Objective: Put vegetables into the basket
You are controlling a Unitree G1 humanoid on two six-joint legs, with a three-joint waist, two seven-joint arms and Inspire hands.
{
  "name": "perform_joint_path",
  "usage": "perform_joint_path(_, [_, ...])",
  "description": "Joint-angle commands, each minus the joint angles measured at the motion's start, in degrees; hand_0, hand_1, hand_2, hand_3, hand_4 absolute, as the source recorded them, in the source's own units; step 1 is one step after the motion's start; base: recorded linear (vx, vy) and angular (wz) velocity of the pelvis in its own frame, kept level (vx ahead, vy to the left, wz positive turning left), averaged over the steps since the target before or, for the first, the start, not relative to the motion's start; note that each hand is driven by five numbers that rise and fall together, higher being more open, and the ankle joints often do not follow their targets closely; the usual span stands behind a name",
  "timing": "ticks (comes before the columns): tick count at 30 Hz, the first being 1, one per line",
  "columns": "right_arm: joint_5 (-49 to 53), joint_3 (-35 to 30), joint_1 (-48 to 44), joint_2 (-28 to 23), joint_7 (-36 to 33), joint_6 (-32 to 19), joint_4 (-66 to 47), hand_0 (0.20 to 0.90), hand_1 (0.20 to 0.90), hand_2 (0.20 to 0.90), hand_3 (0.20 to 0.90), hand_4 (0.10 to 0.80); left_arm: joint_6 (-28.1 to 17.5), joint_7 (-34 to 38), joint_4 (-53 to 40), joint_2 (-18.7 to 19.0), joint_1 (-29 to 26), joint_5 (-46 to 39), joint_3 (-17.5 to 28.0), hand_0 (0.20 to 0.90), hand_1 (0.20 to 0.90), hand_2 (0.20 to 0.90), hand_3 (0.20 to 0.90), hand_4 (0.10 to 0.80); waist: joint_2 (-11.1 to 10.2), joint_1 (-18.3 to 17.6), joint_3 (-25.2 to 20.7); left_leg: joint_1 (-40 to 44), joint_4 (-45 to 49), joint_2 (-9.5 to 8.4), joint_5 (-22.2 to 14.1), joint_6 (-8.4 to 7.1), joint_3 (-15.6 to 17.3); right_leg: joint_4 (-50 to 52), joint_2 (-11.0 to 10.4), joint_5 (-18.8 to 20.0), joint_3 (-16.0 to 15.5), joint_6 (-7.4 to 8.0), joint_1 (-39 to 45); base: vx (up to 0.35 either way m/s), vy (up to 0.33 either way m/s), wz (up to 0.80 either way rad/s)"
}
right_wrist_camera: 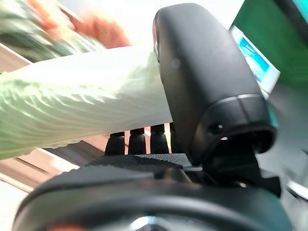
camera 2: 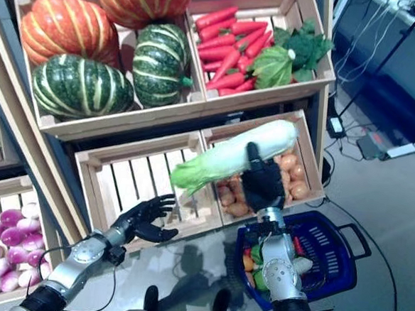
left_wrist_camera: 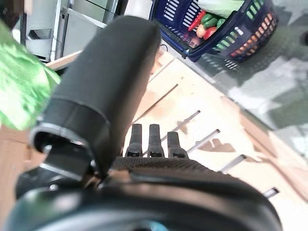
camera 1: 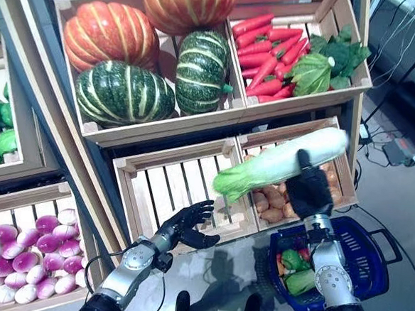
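Observation:
My right hand (camera 1: 309, 191) is shut on a long white-and-green Chinese cabbage (camera 1: 278, 162) and holds it crosswise in the air, above the crate of brown potatoes and just behind the basket. In the right wrist view the thumb (right_wrist_camera: 202, 72) presses over the cabbage (right_wrist_camera: 82, 101). The blue plastic basket (camera 1: 371, 263) stands on the floor at the lower right, with green, red and orange vegetables (camera 1: 294, 265) inside. My left hand (camera 1: 188, 225) is open and empty, over the front edge of an empty wooden crate (camera 1: 173, 185).
The wooden stand holds crates of vegetables on several levels behind and to the left. Grey floor (camera 1: 397, 190) lies to the right of the basket, with cables and a power strip (camera 1: 400, 151) farther back.

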Motion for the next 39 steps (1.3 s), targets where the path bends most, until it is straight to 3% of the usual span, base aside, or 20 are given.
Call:
perform_joint_path(1, [5.8,-8.7,-4.1,0.6,-1.2,-9.6,-3.5,0.3,0.3,0.3,0.3,0.4,-6.9,0.8,-4.5,1.7,-5.2,-4.5,4.6,0.9,0.9,0.9,0.9,0.8,-2.3,-1.1,1.3,-0.8,0.1,-0.88,-2.6,1.35,-0.3,3.8,0.4,-3.7,1.7,0.04,1.4,-0.018,-0.075,-0.02])
perform_joint_path(7, [10.0,-13.6,-2.7,-1.5,-5.7,-15.7,4.9,0.3,0.3,0.3,0.3,0.4,-7.3,0.9,-5.9,2.9,-5.1,-6.7,6.1,0.9,0.9,0.9,0.9,0.8,-2.4,-1.4,2.6,-1.9,0.3,-0.22,-1.9,0.61,0.0,3.8,0.9,-3.7,1.6,-0.29,1.1,-0.011,-0.062,-0.02])
perform_joint_path(13, [12.6,-15.8,-3.0,-4.5,-16.4,-22.7,16.9,0.3,0.3,0.3,0.3,0.4,-8.3,1.9,-8.1,4.0,-6.5,-8.2,5.7,0.9,0.9,0.9,0.9,0.8,-2.2,-0.9,4.9,-4.2,0.6,0.19,-0.7,-0.04,-0.4,4.0,1.3,-3.3,1.3,-0.8,-0.3,-0.03,-0.086,0.0])
perform_joint_path(25, [16.8,-17.1,-9.4,-7.8,-25.0,-28.2,32.0,0.3,0.3,0.3,0.3,0.4,-13.1,3.8,-13.7,5.3,-12.3,-10.4,4.6,0.9,0.9,0.9,0.9,0.8,-0.1,1.0,13.2,-14.4,9.1,-2.36,-1.3,-0.23,-2.8,11.2,0.5,-4.1,-0.5,-2.12,-8.7,-0.087,-0.06,0.04])
perform_joint_path(32, [15.1,-15.3,-18.1,-12.0,-30.6,-29.8,38.1,0.3,0.3,0.3,0.3,0.4,-13.8,4.7,-17.9,5.3,-17.8,-11.3,2.6,0.9,0.9,0.9,0.9,0.8,1.2,1.6,16.9,-26.4,21.0,-5.13,-4.0,0.58,-4.5,20.9,-1.7,-5.8,-1.1,-2.37,-19.5,-0.124,-0.029,0.07])
perform_joint_path(39, [13.7,-15.8,-22.9,-17.0,-32.4,-29.7,40.6,0.3,0.3,0.3,0.3,0.4,-14.7,6.4,-20.6,6.2,-20.2,-12.3,3.6,0.9,0.9,0.9,0.9,0.8,2.3,2.3,16.9,-39.3,33.9,-5.99,-8.2,2.17,-4.3,36.4,-5.6,-10.1,-0.7,-2.51,-33.1,-0.082,0.007,0.03])
